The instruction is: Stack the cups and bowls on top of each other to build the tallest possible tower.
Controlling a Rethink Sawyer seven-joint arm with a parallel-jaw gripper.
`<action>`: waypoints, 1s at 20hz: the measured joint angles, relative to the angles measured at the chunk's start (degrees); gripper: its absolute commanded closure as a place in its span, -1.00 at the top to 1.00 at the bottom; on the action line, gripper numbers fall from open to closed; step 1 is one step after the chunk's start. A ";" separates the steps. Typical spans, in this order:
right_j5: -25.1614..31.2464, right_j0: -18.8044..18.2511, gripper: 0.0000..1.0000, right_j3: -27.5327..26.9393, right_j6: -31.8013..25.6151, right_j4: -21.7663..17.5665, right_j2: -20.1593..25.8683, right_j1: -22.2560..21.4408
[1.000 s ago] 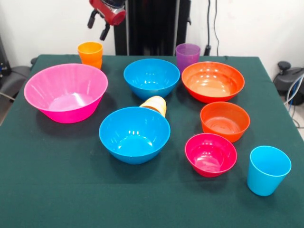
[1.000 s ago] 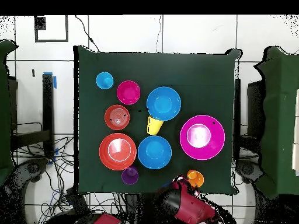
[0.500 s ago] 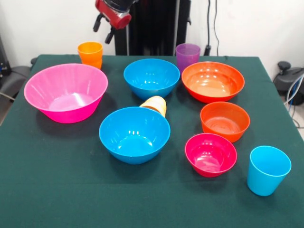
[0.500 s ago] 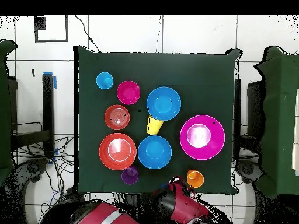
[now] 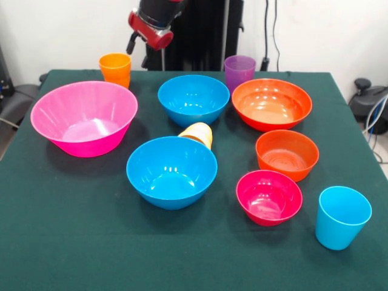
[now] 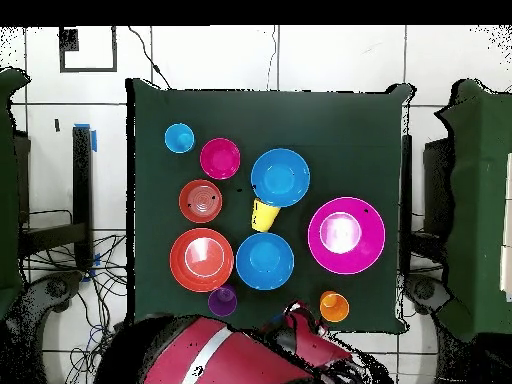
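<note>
We saw nothing stacked yet, and our claw (image 5: pixel 139 53), its state unclear, hung at twelve o'clock above the table (image 5: pixel 73 242), needing a first cup.

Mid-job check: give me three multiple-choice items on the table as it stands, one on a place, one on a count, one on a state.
1. The yellow-orange cup lies:
A. between the two blue bowls
B. inside the pink bowl
C. beside the light blue cup

2. Bowls on the table:
A. four
B. six
C. eight

3. The tower so far:
A. three bowls stacked
B. a cup standing in the pink bowl
C. nothing stacked

Answers:
1 A, it lies tipped between the far blue bowl and the near blue bowl.
2 B, pink bowl, two blue, wide orange-red bowl, small orange bowl, magenta bowl.
3 C, every piece rests on the table alone.
</note>
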 measured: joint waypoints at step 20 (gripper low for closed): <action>-2.70 2.32 1.00 -0.02 0.00 -0.53 1.37 3.78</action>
